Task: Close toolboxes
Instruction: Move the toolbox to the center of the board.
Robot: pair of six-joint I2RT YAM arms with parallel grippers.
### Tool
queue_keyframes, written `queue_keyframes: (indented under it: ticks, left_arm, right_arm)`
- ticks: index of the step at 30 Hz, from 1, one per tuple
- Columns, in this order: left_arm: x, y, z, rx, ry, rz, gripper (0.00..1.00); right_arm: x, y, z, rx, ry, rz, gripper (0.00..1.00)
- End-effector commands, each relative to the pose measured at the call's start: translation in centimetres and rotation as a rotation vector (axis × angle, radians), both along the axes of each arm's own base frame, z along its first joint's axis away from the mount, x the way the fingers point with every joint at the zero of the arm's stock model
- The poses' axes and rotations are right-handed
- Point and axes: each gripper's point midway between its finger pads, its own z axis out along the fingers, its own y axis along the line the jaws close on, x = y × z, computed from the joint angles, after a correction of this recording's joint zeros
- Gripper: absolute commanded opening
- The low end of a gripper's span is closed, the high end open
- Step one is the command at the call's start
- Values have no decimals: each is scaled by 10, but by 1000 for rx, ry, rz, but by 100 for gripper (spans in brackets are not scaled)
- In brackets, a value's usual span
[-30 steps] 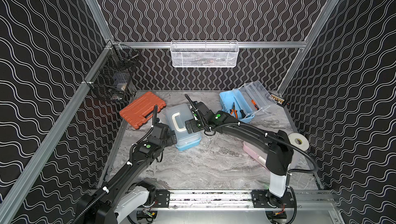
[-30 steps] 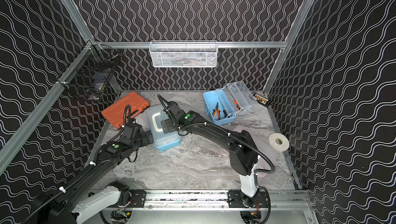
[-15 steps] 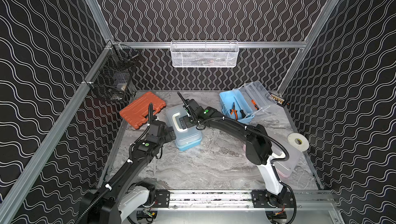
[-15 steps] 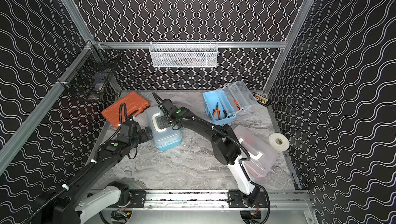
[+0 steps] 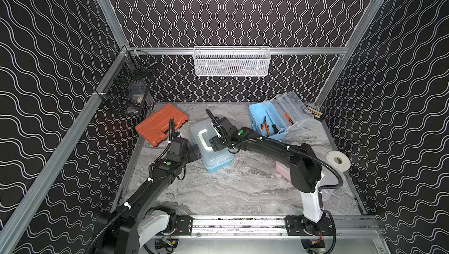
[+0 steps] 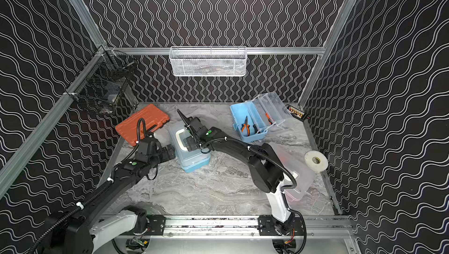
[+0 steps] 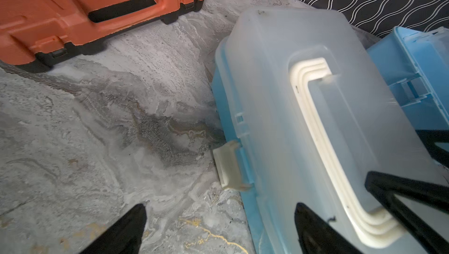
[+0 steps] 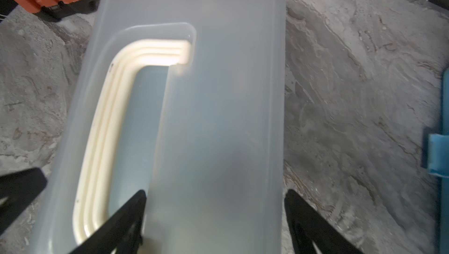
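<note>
- Between your left gripper (image 5: pixel 195 152) and right gripper (image 5: pixel 213 143), in both top views, sits the light-blue toolbox (image 5: pixel 218 164), lid down. Beyond the right gripper a second blue toolbox (image 6: pixel 250 133) gapes open. Beside that arm's elbow lies the pink toolbox (image 6: pixel 300 176).
- Left wrist: your jaws are spread wide and empty, flanking the white latch (image 7: pixel 229 167), likely to snap it shut.
- Right wrist: jaws are parted, gripping nothing, over the lid (image 8: pixel 218 70) beside the handle (image 8: pixel 102 128), probably to press it flat.

We get bright, even overhead light, soft shadows; top views sharp, both wrist views blurred, handle (image 8: pixel 158 53) blown out.
</note>
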Motion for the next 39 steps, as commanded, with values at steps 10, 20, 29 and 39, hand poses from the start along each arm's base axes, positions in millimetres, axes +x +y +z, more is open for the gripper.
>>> queue_keyframes:
  ticks: [10, 20, 29, 39]
  left_arm:
    - [0, -9, -8, -57, -20, -24, 99]
    - [-2, -47, -22, -82, -103, -235, 99]
    - [-15, -107, -13, 76, -255, -557, 99]
    - [-30, -156, -32, 139, -206, -685, 99]
  right_arm:
    - [-42, -135, -16, -345, 89, -120, 91]
    - [-69, -190, -23, -328, 159, -248, 97]
    - [-67, -173, 18, -170, 149, -252, 99]
    - [-53, -148, 61, -22, 87, -224, 99]
